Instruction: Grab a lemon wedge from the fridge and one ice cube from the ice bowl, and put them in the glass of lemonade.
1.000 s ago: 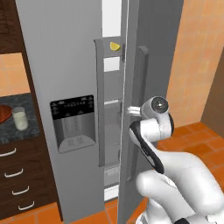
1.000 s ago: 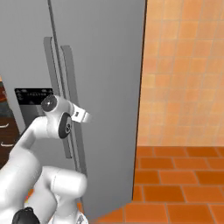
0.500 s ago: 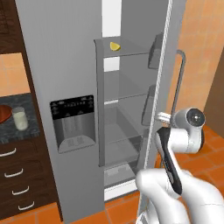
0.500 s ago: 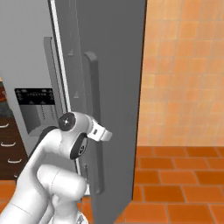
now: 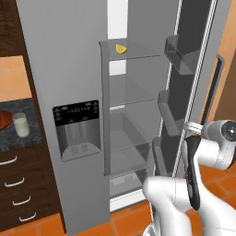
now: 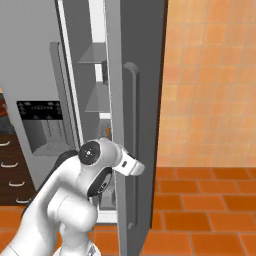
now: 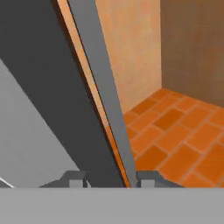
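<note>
On the counter far left sit the wooden bowl (image 5: pixel 2 119) and the glass of lemonade (image 5: pixel 20 124). The fridge (image 5: pixel 69 92) has its right door (image 5: pixel 193 69) swung wide, with the lemon wedge (image 5: pixel 121 48) on the top shelf. The gripper (image 7: pixel 111 178) has its fingertips (image 7: pixel 75 178) apart, straddling the door's handle (image 7: pixel 103 96)

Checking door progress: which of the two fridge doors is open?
The right-hand door, with shelf bins inside, is swung open; the left door with the dispenser stays shut.
</note>
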You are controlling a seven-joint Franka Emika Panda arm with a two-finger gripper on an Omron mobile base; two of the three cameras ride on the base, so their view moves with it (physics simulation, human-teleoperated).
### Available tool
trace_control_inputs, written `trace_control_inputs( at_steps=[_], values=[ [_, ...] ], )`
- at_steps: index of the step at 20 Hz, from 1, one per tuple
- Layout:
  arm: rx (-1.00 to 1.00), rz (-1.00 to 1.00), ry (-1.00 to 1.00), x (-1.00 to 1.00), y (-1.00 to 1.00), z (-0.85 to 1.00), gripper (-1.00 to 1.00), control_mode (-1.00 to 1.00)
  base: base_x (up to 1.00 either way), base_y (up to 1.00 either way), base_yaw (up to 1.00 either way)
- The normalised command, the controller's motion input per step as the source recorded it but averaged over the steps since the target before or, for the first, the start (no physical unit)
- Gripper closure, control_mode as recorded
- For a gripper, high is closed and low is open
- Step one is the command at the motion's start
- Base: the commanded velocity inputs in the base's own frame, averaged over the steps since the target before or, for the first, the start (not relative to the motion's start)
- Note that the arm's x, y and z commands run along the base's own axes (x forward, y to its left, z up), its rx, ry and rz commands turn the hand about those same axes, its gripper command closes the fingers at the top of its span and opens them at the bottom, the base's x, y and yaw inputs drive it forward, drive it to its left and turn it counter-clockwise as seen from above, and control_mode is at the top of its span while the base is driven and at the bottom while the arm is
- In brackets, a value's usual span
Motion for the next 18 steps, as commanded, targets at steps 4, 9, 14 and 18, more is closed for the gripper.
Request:
trace_control_inputs(
  at_steps=[4,9,14,18],
  values=[
    [-0.13,-0.06,-0.07,-0.83,0.43,0.89,-1.00,-1.00,0.00,0.00,0.00],
    [-0.28,-0.08,0.00,-0.47,0.93,0.87,-1.00,-1.00,0.00,0.00,0.00],
    [-0.42,-0.16,0.16,0.51,1.00,0.52,-1.00,-1.00,0.00,0.00,0.00],
    [-0.34,-0.18,0.31,1.00,0.77,0.04,-1.00,-1.00,0.00,0.00,0.00]
  ],
)
